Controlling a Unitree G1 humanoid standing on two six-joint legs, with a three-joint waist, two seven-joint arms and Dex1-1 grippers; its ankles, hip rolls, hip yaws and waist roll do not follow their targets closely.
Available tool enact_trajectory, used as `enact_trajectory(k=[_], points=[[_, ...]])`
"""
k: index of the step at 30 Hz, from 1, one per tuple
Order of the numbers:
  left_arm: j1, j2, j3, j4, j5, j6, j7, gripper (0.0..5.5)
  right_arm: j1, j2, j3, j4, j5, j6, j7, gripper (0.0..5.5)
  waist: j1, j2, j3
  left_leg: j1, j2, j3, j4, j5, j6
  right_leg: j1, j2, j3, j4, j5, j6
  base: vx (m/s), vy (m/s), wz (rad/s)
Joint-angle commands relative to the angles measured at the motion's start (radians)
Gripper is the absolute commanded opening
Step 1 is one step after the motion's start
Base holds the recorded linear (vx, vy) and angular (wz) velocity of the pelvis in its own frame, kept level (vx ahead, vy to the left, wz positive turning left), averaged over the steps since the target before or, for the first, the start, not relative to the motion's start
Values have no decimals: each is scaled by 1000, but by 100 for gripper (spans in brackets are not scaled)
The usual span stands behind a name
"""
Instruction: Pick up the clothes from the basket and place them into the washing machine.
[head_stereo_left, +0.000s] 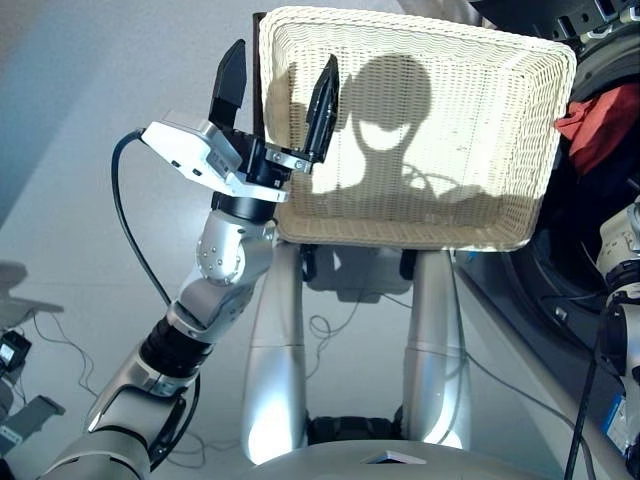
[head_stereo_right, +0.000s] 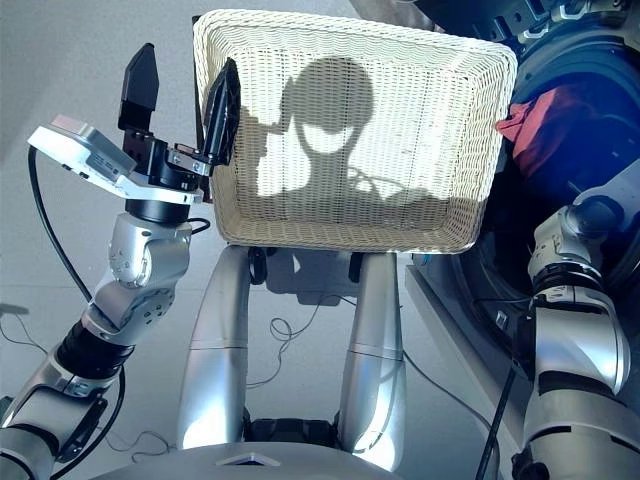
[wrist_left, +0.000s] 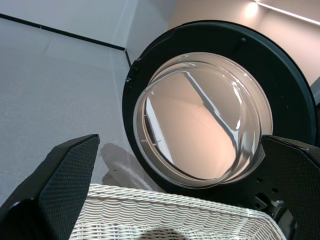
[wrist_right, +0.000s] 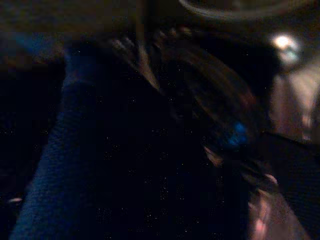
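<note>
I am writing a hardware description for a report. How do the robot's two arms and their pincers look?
Both arms have silver-grey rounded shells with black ribbed joints. The left pincer has two flat, black, tapered fingers with a textured inner face, on a black base beside a silver-white box. A black cable loops along the left arm. Another black cable runs along the right arm, whose pincer is out of sight.

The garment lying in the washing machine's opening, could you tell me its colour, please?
Orange-red garment, showing best in the right eye view.

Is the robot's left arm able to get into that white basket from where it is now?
Probably yes. The left gripper hangs open at the near-left rim of the basket, nothing lies between them, and the basket shows no clothes inside.
</note>
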Motion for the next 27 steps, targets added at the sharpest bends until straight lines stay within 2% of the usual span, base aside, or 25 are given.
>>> enact_trajectory(k=[1,6,9,14,20,23,27], points=[[6,-50,49,-106,25,-68,-9,550,126,77,13,-240,-110,-131,-35,550,-33,14,-17,30,27,11,-2,-14,-31,57,17,-15,-92,48,11,0,0,0],[23,-48,64,-94,33,-71,-16,550,261,218,37,-521,-206,-179,-11,550,-43,7,-17,32,27,13,-6,-11,-25,58,18,-12,-98,53,9,0,0,0],[42,-36,69,-101,36,-63,-22,550,330,285,77,-672,-200,-193,44,550,-47,5,-17,36,28,18,-10,-8,-22,59,20,-8,-100,58,9,0,0,0],[65,-14,74,-111,52,-66,-23,550,372,273,168,-875,-227,-211,137,550,-52,1,-17,60,32,24,-24,1,-20,78,19,-6,-108,66,10,0,0,0],[125,15,80,-95,56,-71,-55,550,414,251,212,-967,-197,-231,212,550,-55,-3,-17,141,34,34,-75,14,-22,156,15,-10,-149,77,15,0,0,0],[186,6,83,4,30,-69,-102,550,476,242,230,-967,-154,-228,280,550,-58,-11,-17,261,29,39,-151,31,-26,271,8,-21,-210,93,24,83,13,-83],[256,-41,68,171,2,-63,-156,550,551,239,248,-892,-145,-206,338,550,-59,-27,-17,443,9,33,-285,66,-30,470,0,-43,-353,130,39,127,-15,-88]])
